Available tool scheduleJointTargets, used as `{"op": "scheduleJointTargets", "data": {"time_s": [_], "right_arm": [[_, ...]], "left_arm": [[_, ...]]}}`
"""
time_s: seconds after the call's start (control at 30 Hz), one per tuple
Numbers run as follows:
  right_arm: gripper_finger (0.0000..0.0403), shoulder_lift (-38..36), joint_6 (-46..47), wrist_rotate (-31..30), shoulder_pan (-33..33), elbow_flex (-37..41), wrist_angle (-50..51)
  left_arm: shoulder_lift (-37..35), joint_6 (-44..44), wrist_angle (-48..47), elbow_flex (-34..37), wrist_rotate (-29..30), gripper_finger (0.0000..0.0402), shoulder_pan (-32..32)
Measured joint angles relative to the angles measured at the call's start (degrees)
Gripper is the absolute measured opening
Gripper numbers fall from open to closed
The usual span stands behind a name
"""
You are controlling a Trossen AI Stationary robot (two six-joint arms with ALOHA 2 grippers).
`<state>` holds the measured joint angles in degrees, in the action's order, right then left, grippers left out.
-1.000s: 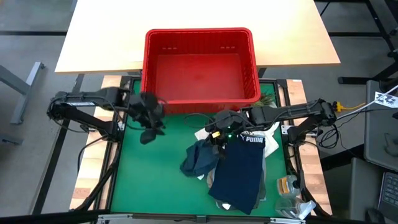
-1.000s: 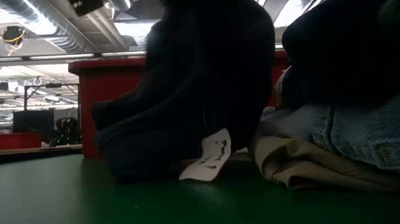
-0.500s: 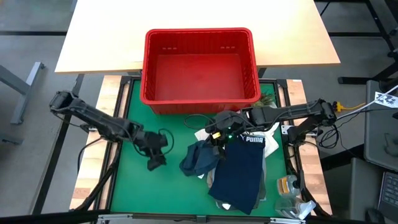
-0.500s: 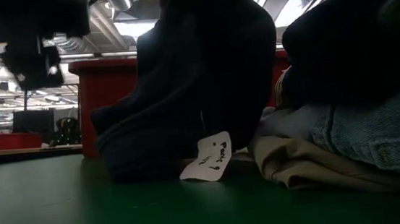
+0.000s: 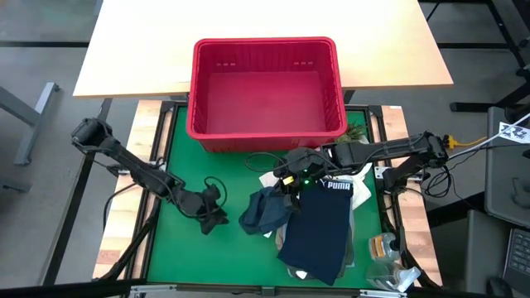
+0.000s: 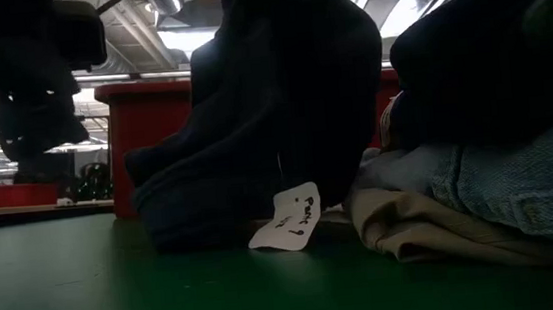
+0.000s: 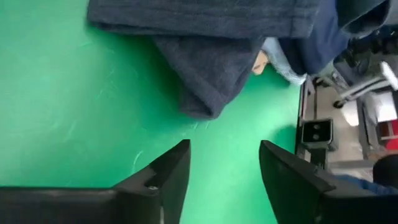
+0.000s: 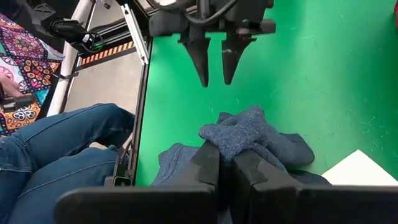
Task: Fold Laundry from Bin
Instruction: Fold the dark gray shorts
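The left claw worked low over the green mat. On the near left, the left claw (image 5: 212, 220) hung just above the smooth green surface with its two dark, wedge-shaped fingers (image 7: 166, 176) spread apart and nothing between them; it stood just beside the left edge of a crumpled dark grey-blue garment (image 5: 267, 212), not touching it. In the left wrist view that garment (image 7: 211, 81) showed a coarse, woven weave and a rounded folded corner.

Right of it, nearer the front edge of the counter, lay the navy shorts (image 5: 316, 232), flat and roughly rectangular, with white lettering on the waistband at their far end. They rested on other pieces of laundry: from table height a faded blue denim-like cloth (image 6: 505, 180) and a beige one (image 6: 434, 232) with soft rolled folds showed beneath, and a small white paper tag (image 6: 287, 219) poked out from the dark heap.

Just beyond the crumpled garment, the right claw (image 5: 290, 180) was clenched on a bunched ridge of its nubby blue-grey fabric (image 8: 239, 134), the fingers pressed tight together with the cloth pinched between them.

Farthest off, at the far edge of the mat, stood the bin (image 5: 199, 91), a rectangular red plastic basket with a thick rim and small slots in its walls.
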<state>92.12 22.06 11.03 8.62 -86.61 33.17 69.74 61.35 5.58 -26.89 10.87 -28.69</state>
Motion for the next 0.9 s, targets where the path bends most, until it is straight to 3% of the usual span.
{"op": "scheduleJointTargets", "data": {"time_s": [0.2,0.5,0.73,0.9], "right_arm": [[0.0012,0.0,0.0,0.0,0.0,0.0,0.0],[0.0012,0.0,0.0,0.0,0.0,0.0,0.0],[0.0012,0.0,0.0,0.0,0.0,0.0,0.0],[0.0012,0.0,0.0,-0.1,0.0,0.0,0.0]], "left_arm": [[9.0,1.6,9.9,0.0,1.7,0.0214,-0.9],[22.3,9.0,20.7,0.0,1.7,0.0212,-0.9],[26.3,8.4,25.7,-0.8,4.2,0.0213,-1.0],[26.8,1.1,25.1,-2.9,7.2,0.0213,-0.6]]}}
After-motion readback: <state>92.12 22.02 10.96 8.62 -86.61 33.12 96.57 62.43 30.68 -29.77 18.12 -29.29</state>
